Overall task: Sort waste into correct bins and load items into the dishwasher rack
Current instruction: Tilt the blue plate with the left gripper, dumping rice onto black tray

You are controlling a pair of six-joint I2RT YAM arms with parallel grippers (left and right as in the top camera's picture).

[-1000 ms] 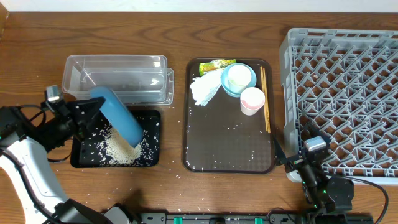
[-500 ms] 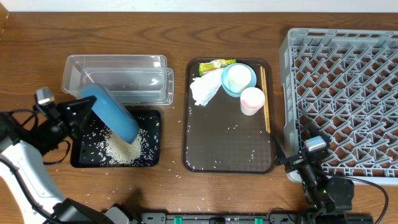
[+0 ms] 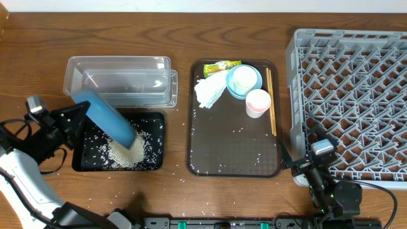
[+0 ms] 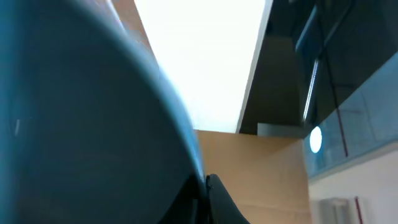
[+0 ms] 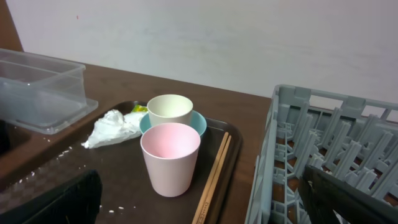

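**Overhead view.** The left claw [image 3: 81,114], at 9 o'clock on the surface [image 3: 178,25], is clamped on the rim of the blue dish [image 3: 109,117]. The dish is tilted on edge over the black tray [image 3: 77,166], its lower edge at a heap of rice [image 3: 124,150]. The clear tub [image 3: 121,79] lies just beyond, at 12 o'clock from the black tray. The brown serving tray [image 3: 229,152] carries:
- the napkin [image 3: 208,93]
- the wrapper [image 3: 221,66]
- the white cup [image 3: 245,77], standing in the light-blue bowl [image 3: 232,91]
- the pink cup [image 3: 258,100]
- the chopsticks [image 3: 272,102]

The right claw [image 5: 202,186], fingers spread and empty, rests at 5 o'clock beside the grey rack [image 3: 356,95].

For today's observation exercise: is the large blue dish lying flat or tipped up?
Tipped up. The left pincer holds the blue dish tilted, seen edge-on over the black tray, with rice heaped beneath its lower edge.
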